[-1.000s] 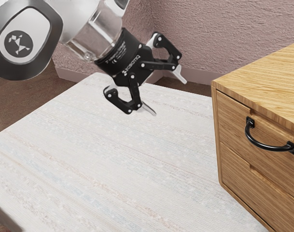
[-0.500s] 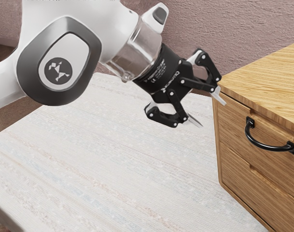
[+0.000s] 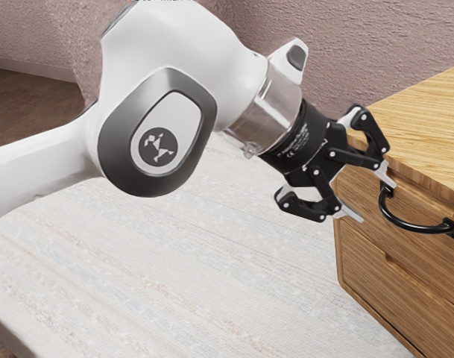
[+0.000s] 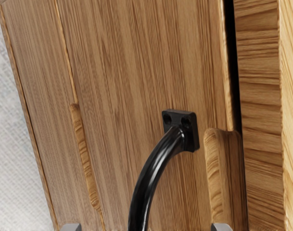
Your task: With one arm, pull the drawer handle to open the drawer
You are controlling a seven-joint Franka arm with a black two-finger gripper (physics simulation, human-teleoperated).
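A wooden cabinet (image 3: 428, 112) stands at the exterior view's right, with two drawers in its front. The top drawer (image 3: 424, 261) sits flush with the cabinet and carries a black curved handle (image 3: 417, 224). My gripper (image 3: 370, 195) is open, level with the handle's near end, one finger above it and one below, neither touching it. In the wrist view the handle (image 4: 151, 183) arcs from its square mount (image 4: 181, 127) down between my two fingertips (image 4: 70, 226), close in front of the hand.
The lower drawer (image 3: 391, 298) lies under the top one. The pale faintly striped table (image 3: 174, 261) stretches to the exterior view's left of the cabinet. A rough pinkish wall (image 3: 376, 45) runs behind.
My arm has swung toward the exterior view's right and slightly down, carrying the open gripper from over the table's middle to the top drawer's front at the handle. The drawer has not moved.
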